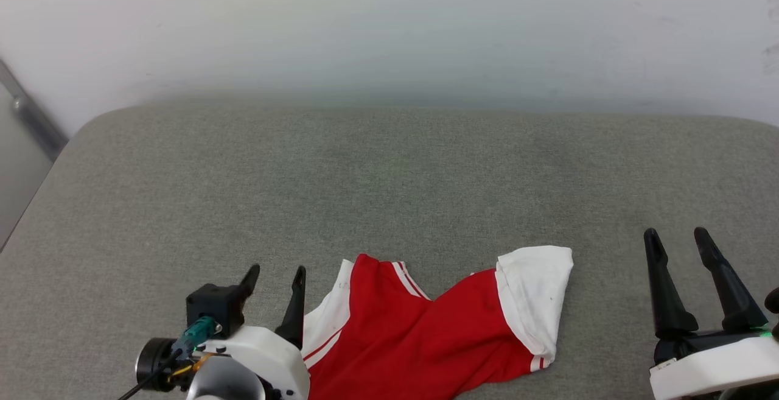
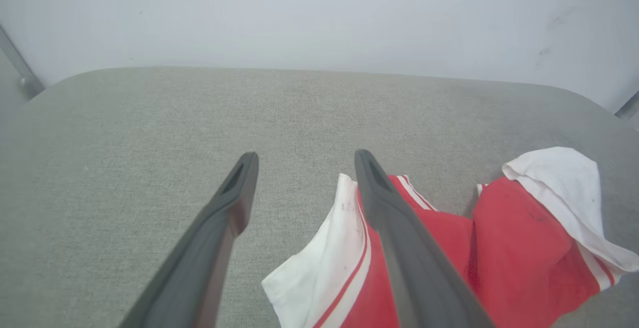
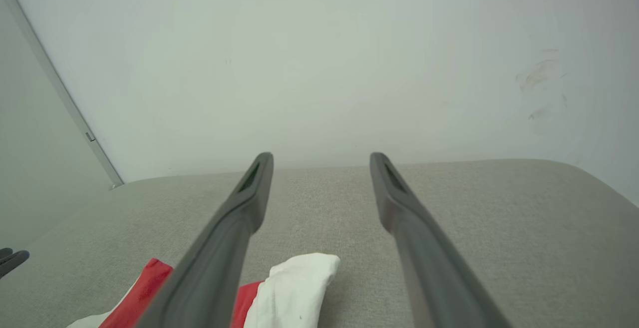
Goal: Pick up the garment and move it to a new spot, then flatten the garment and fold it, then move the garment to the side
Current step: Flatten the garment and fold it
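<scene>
Left gripper [image 1: 277, 271] at seven o'clock, jaws apart, empty, raised beside the rumpled garment [image 1: 420, 339].
Right gripper [image 1: 675, 233] at four o'clock, jaws apart, well clear.

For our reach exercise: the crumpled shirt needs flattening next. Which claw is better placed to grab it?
Likely left: the left claw stands open beside the garment, while the right claw, also open, sits well apart from it.

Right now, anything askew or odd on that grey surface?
The garment lies crumpled, not flat, on the grey padded surface: one white sleeve is folded over the red body and shows faint dark specks. Left pincer and right pincer stand open, holding nothing.
</scene>
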`<state>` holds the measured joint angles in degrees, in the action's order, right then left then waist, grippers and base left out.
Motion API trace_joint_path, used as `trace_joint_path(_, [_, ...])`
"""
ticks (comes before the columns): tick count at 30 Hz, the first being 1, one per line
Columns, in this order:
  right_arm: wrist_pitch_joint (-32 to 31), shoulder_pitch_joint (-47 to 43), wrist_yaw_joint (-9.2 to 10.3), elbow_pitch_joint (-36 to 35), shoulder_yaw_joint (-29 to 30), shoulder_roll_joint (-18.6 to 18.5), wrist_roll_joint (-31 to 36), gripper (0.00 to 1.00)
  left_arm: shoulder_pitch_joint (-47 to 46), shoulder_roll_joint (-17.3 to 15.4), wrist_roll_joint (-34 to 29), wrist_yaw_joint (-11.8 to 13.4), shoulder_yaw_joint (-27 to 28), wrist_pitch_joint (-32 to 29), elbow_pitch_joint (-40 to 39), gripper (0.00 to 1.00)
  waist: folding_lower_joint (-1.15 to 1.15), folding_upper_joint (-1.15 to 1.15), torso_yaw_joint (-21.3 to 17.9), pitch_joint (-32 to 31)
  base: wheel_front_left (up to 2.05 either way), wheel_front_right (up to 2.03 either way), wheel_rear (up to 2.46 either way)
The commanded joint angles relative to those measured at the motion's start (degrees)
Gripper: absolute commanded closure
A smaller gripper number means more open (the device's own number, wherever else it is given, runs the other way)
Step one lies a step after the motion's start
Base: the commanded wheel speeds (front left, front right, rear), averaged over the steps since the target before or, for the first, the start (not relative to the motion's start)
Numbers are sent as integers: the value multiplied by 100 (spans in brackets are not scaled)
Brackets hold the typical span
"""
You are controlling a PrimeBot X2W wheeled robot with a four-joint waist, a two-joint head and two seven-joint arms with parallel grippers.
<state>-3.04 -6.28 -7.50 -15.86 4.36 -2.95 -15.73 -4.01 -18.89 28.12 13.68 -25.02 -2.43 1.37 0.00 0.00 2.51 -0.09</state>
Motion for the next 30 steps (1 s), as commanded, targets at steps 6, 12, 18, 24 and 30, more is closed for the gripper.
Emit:
trace_joint_path(6, [-186,-150,2,32,105,10,53,0,-273,-129,-398,7,136,900,-89,0,0,0,-70,-47,0,0,0])
trace_joint_path(12, [-1169,-257,2,264,194,10,61,0,-243,-218,-470,79,219,1086,-270,0,0,0,-66,-45,0,0,0])
trace_joint_path(18, [-2725,-76,2,434,-194,-340,-63,0,-216,-180,-445,153,202,1061,-565,0,0,0,128,56,0,0,0])
trace_joint_path(24, [-3529,326,2,797,-839,-859,-412,0,-308,-51,-404,146,118,1111,-656,0,0,0,467,220,0,0,0])
trace_joint_path(30, [-3734,719,2,1367,-1483,-1245,-655,0,-351,32,-373,121,61,1150,-608,0,0,0,743,441,0,0,0])
